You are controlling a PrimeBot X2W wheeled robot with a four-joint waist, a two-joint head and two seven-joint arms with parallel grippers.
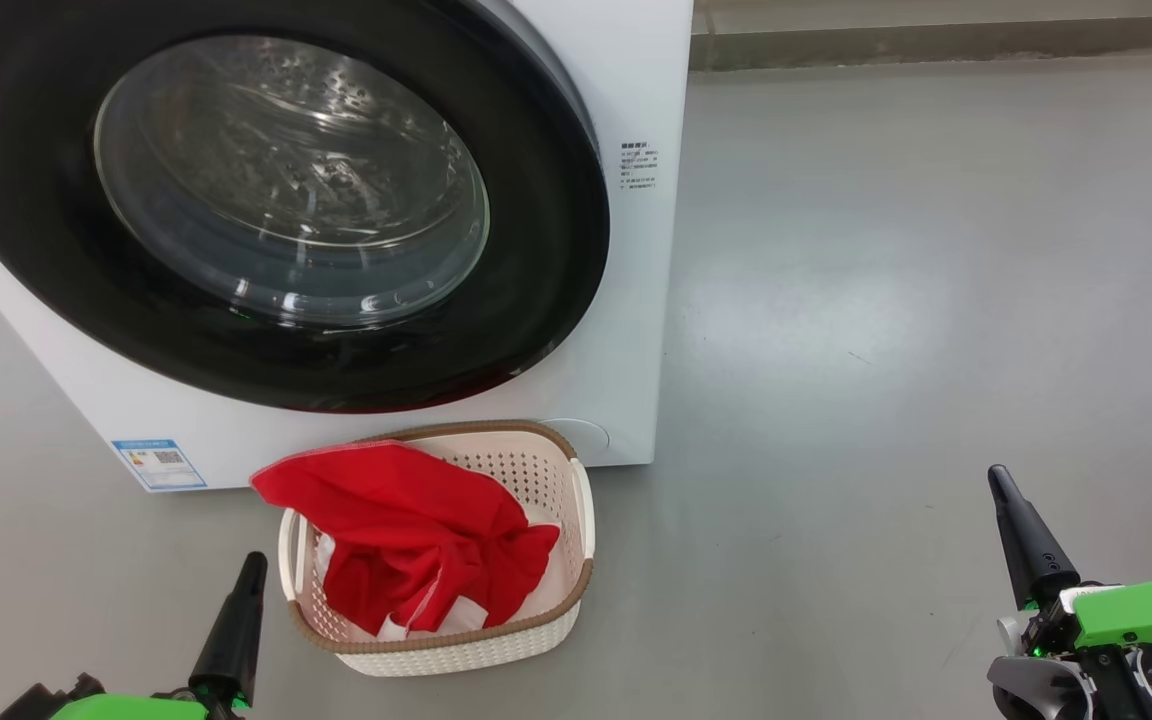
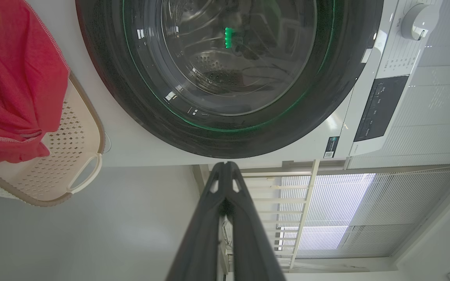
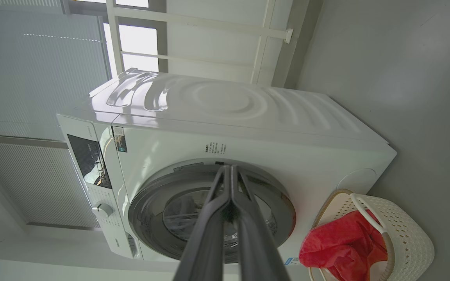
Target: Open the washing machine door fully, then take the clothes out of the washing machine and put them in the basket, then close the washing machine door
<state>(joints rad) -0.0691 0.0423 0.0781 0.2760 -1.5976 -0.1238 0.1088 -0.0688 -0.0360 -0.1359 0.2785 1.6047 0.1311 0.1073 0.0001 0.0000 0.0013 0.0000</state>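
Treat the washing machine door (image 1: 266, 200), at the upper left of the head view, as apparently shut flush against the washing machine (image 1: 626, 100); note the clothes (image 1: 406, 540) heaped in the basket (image 1: 536, 470) at bottom centre, one fold draped over its left rim. Leave both jaws clenched on nothing, left gripper (image 1: 256, 560) at lower left and right gripper (image 1: 998, 480) at lower right, well apart from door and basket. Check round the black rim for any gap; on finding one, press squarely there with closed fingertips, never on the glass, steering clear of the basket beneath
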